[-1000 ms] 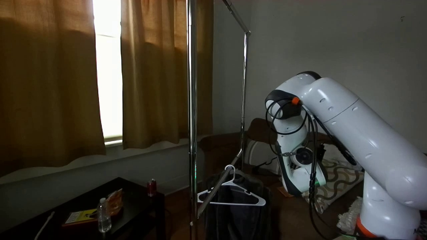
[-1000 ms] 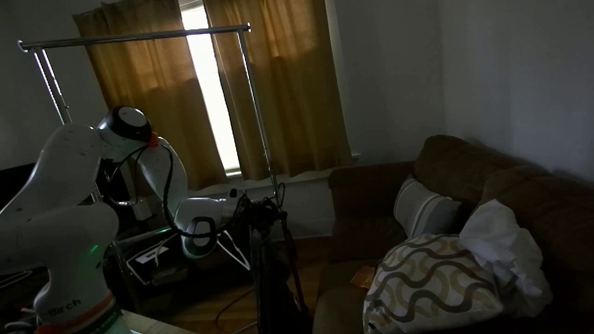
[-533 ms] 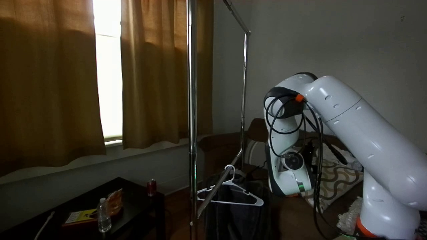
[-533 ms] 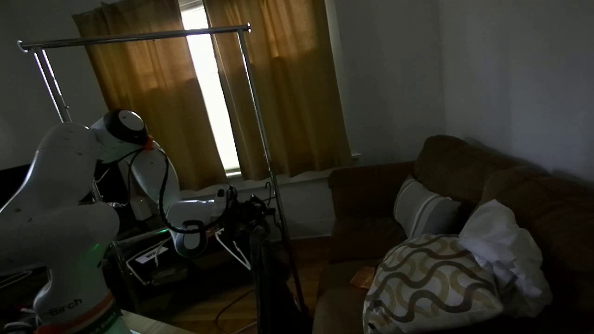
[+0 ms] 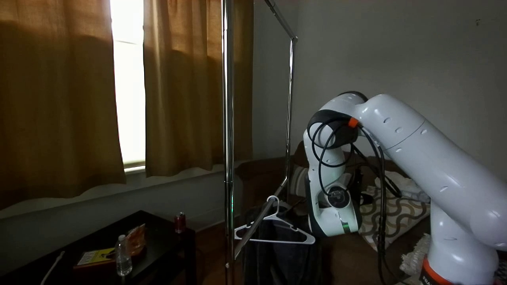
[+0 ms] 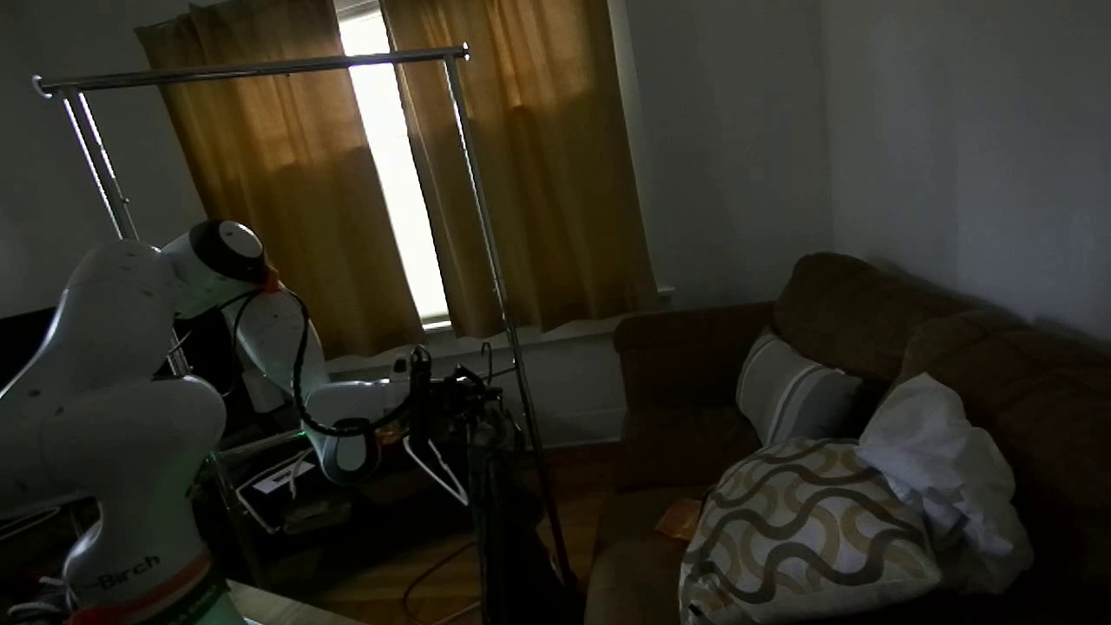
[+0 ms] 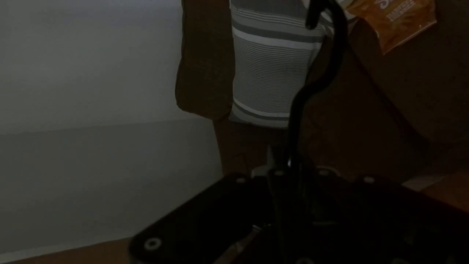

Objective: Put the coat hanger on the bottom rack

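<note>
Wrist view past pincer (image 7: 288,164) toward striped pillow (image 7: 269,73)

The coat hanger (image 7: 315,86), clamped in the claw (image 7: 287,165), points its black hook toward twelve o'clock; in an exterior view the silver bottom rack (image 5: 261,216) slants from seven to one o'clock.

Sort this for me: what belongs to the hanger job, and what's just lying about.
For the job:
dark hanger, pinched in the claw
bottom rack, the low rail it should go on

Just about:
white hanger, hooked over the same rail
dark garment, below that rail
red can
water bottle
striped cushion
patterned cushion
</note>
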Robot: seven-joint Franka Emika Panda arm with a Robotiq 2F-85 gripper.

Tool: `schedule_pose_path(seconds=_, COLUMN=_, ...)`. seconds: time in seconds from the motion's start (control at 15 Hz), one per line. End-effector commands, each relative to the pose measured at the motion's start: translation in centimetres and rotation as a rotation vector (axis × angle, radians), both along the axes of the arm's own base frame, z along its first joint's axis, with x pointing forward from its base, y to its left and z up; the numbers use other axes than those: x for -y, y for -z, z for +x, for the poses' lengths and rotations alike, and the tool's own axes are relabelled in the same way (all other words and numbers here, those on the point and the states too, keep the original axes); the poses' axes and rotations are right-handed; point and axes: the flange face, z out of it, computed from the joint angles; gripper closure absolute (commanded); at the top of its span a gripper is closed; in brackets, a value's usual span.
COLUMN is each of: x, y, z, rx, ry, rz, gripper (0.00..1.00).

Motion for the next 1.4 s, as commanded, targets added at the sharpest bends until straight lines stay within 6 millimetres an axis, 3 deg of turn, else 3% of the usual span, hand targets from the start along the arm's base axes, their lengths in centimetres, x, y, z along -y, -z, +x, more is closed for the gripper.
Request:
schedule_pose_path(seconds=0.0, x=-0.3, y=1.3, z=0.1, rx=0.000, ry=-0.008, rz=-0.070, gripper=0.98)
schedule_pose_path(seconds=0.73, x=-3.1, y=5.5, z=3.2, rx=0.066, ry=-0.033, rz=-0.082, gripper=0.98)
schedule_pose_path(seconds=1.33, x=-7.0, y=8.0, z=5.4, rx=0.096, ry=-0.130, rz=-0.062, gripper=0.98)
